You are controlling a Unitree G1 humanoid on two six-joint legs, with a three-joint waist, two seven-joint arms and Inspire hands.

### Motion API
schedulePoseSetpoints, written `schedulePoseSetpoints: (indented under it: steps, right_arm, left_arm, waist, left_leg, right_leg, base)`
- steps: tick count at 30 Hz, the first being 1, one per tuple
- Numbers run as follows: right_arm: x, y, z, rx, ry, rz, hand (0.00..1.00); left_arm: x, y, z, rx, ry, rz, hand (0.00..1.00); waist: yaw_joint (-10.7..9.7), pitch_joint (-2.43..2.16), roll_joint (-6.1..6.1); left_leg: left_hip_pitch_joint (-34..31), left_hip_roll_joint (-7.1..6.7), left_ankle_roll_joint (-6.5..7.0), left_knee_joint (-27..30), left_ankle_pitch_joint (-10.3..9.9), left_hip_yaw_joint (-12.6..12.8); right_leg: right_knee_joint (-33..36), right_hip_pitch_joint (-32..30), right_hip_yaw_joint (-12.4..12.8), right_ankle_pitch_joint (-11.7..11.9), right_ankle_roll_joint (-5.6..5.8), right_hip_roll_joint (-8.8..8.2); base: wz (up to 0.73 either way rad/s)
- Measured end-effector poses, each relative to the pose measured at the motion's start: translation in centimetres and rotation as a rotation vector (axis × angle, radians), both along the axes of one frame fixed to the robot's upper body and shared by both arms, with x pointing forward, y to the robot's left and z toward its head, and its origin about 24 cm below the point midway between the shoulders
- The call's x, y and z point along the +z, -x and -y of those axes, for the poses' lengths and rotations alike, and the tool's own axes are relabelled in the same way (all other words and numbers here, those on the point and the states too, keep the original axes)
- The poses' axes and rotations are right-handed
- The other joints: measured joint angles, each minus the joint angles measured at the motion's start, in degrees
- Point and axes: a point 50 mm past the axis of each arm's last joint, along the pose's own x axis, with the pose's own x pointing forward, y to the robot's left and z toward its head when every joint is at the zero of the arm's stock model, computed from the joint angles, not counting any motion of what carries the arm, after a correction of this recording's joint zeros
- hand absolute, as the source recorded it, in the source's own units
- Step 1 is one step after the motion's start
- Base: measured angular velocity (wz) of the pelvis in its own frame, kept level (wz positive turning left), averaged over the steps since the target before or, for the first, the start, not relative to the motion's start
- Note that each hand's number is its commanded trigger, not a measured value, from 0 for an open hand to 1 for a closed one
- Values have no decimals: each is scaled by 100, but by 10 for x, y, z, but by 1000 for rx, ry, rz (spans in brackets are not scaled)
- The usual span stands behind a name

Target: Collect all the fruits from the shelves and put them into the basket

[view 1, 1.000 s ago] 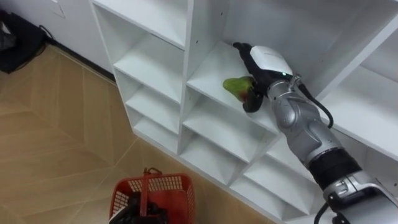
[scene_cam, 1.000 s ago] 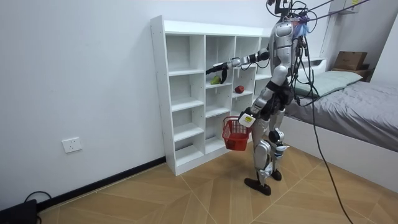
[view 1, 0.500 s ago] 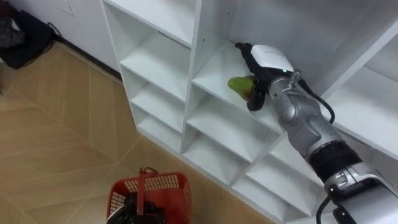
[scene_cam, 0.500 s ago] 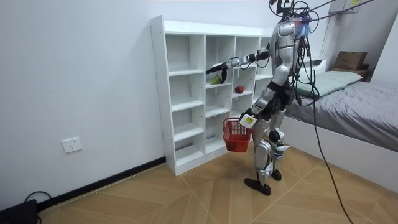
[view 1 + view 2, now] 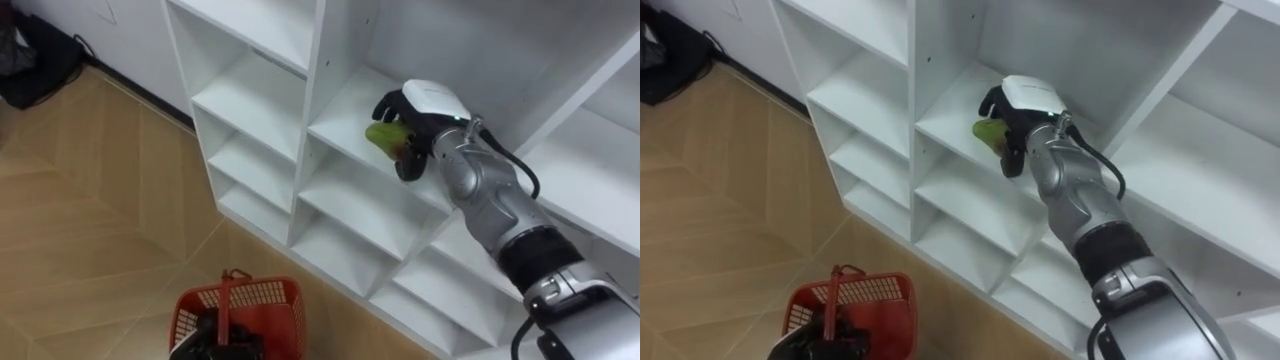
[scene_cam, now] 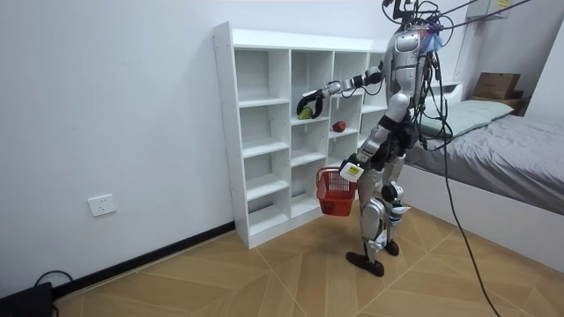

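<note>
Stance: the robot stands upright in front of the white closet (image 6: 226, 132), with a bed (image 6: 511, 150) behind it.
Right hand: the right hand (image 5: 415, 115) reaches into a middle cubby, its fingers closing round the green fruit (image 5: 382, 134).
Green fruit: it sits between those fingers near the front edge of the shelf board.
Left hand: the left hand (image 5: 215, 338) is low by the hip, fingers closed on the handle of the red basket (image 5: 270, 300). The basket hangs below the shelves, likely so the fruit can be dropped in.
Red fruit: a red fruit (image 6: 338, 127) lies in the neighbouring column, untouched.
Step in hand: probably taking hold of the green fruit.
Risk: the fruit's rounded skin could slip from the grip.
</note>
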Motion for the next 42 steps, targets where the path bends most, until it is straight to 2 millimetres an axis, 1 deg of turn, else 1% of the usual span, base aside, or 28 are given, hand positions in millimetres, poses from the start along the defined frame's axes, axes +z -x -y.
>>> schedulePoseSetpoints:
  steps: [1, 4, 7, 24, 30, 33, 37, 39, 42]
  right_arm:
    - [1, 0, 0, -1, 1, 3, 100]
    - [1, -1, 3, -9, 8, 14, 100]
    - [2, -1, 5, -15, 9, 24, 100]
    - [3, -1, 7, -25, -5, 30, 100]
    - [3, -1, 7, -27, -6, 33, 100]
    - [3, -1, 7, -29, -24, 29, 100]
    - [6, -2, 5, -24, -39, 27, 100]
    - [8, -1, 3, -17, -57, 30, 100]
    - [11, 2, 0, 2, -82, 40, 100]
  left_arm:
    - [0, 0, 0, 1, 0, 0, 100]
    - [0, -1, 1, -4, 0, 1, 100]
    - [0, -1, 1, -5, 0, 2, 100]
    - [0, -2, 2, -15, -1, 3, 100]
    - [0, -2, 2, -13, -3, 3, 100]
    - [0, -2, 2, -10, -2, 4, 100]
    - [1, -1, 3, -10, 1, 12, 100]
    - [1, -1, 3, -6, 3, 11, 100]
    - [1, 0, 4, -12, 4, 13, 100]
  waist:
    - [8, -9, -13]
    - [10, -10, -15]
    - [10, -1, -4]
    - [11, 6, -15]
    - [11, 12, -46]
    - [-2, 0, -82]
    - [-71, -7, -99]
    - [-144, -7, -98]
    - [-229, -15, -60]
  left_leg:
    - [-5, 1, -4, -5, 16, -4]
    - [-6, 2, -12, -42, 88, -2]
    - [-5, 10, -19, -58, 92, -2]
    - [-3, 13, -22, -107, 93, 1]
    - [1, 13, -27, -124, 98, 0]
    - [9, 12, -30, -141, 107, 0]
    - [4, 9, -28, -124, 118, -5]
    - [-1, 9, -28, -127, 118, -5]
    - [10, 9, -28, -125, 118, -4]
  right_leg:
    - [4, -29, 0, 6, -10, 1]
    - [3, -63, 1, 18, -23, 2]
    - [0, -66, 1, 20, -26, 12]
    - [-6, -73, 4, 20, -27, 17]
    - [-10, -79, 7, 20, -27, 19]
    - [-12, -77, 10, 20, -26, 21]
    - [-21, -78, 1, 20, -26, 18]
    - [-23, -82, -4, 19, -26, 18]
    - [-23, -73, 20, 19, -25, 18]
  base:
    - [0]
    - [0]
    - [0]
    - [0]
    - [0]
    - [0]
    - [1]
    - [0]
    - [0]
